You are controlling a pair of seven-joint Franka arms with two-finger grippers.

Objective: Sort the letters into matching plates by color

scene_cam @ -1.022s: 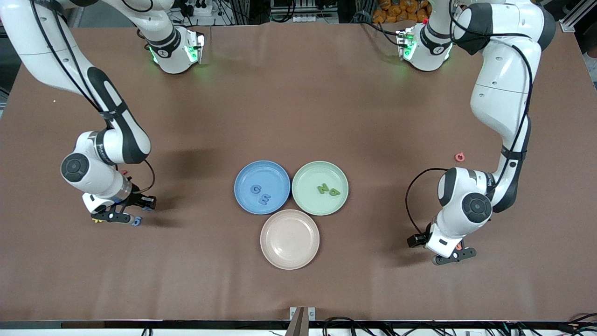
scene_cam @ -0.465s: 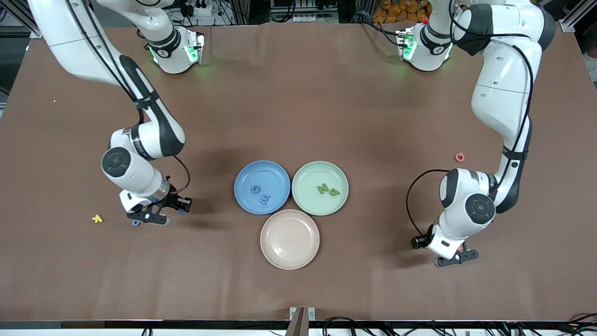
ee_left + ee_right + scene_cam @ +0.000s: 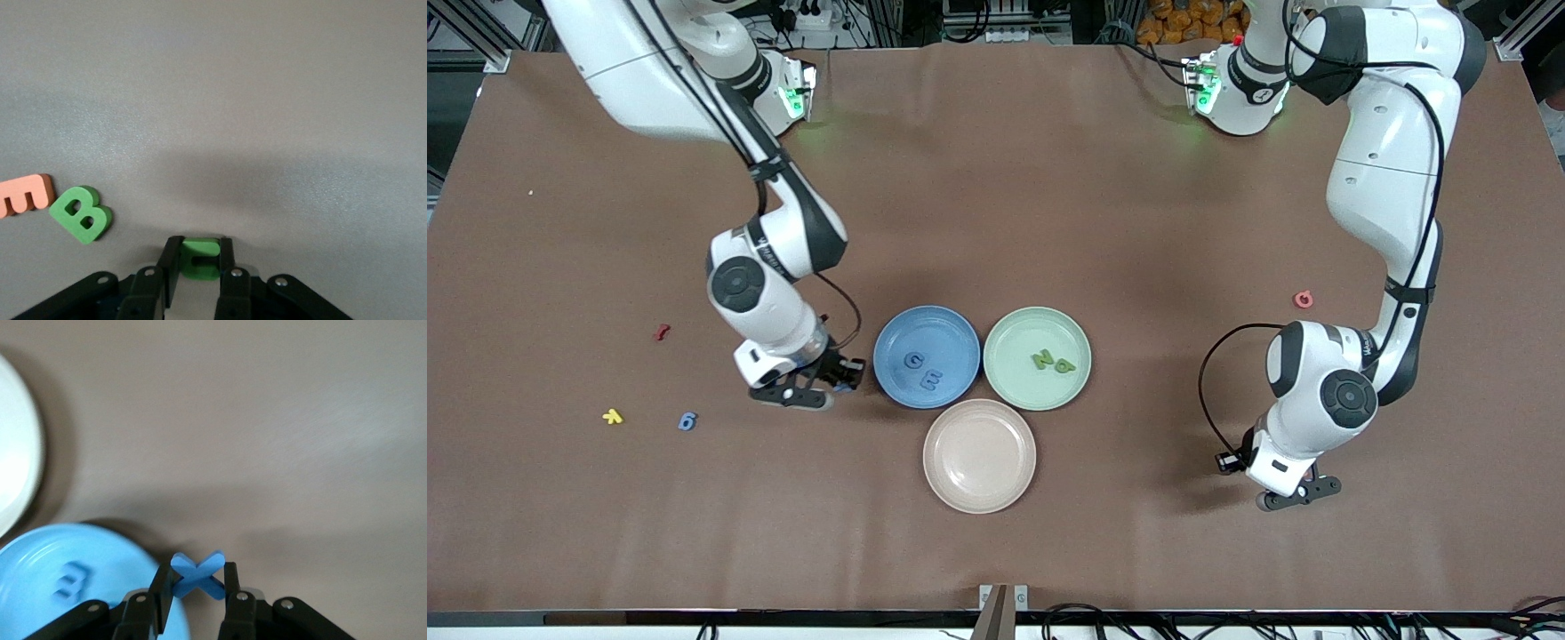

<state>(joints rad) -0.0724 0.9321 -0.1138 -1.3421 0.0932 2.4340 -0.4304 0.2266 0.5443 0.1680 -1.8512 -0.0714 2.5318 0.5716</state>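
My right gripper [image 3: 793,396] is shut on a blue X letter [image 3: 198,575] and holds it well above the table by the rim of the blue plate [image 3: 960,338], toward the right arm's end. The blue plate holds two blue letters [image 3: 923,370]. The pale green plate [image 3: 1014,338] beside it holds two green letters [image 3: 1053,362]. A blue 6 [image 3: 687,420] lies on the table toward the right arm's end. My left gripper [image 3: 1294,495] is shut on a green letter [image 3: 200,257] low over the table. A green B [image 3: 81,213] lies close by it.
A beige plate [image 3: 979,484] sits nearer the front camera, touching both other plates. A yellow piece [image 3: 612,415] and a red piece [image 3: 662,332] lie near the blue 6. A pink piece [image 3: 1304,299] lies near the left arm. An orange E [image 3: 23,195] lies beside the green B.
My right arm has swung from the right arm's end of the table to the blue plate's rim with the blue X, uncovering the 6, yellow and red pieces. My left gripper barely shifted.
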